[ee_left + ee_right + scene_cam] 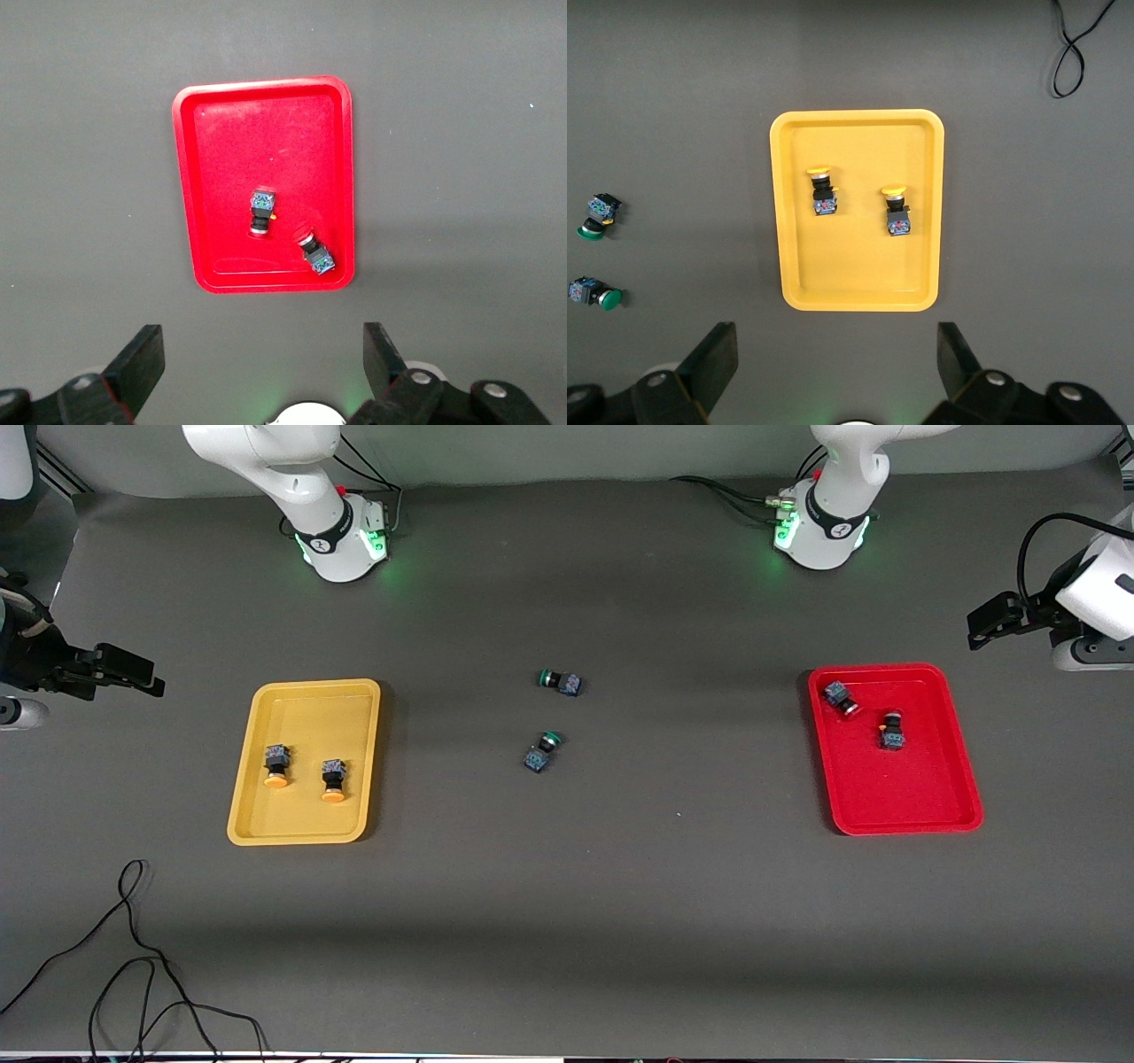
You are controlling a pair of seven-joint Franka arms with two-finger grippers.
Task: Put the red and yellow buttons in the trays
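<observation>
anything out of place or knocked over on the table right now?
Nothing stands out. Two yellow buttons lie in the yellow tray, two red buttons in the red tray. Two green-capped switches lie on their sides mid-table, outside both trays. Left gripper and right gripper are open.

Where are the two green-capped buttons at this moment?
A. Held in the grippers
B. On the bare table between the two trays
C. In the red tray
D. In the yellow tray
B: both green-capped buttons lie on the table, between the yellow tray and the red tray.
</observation>
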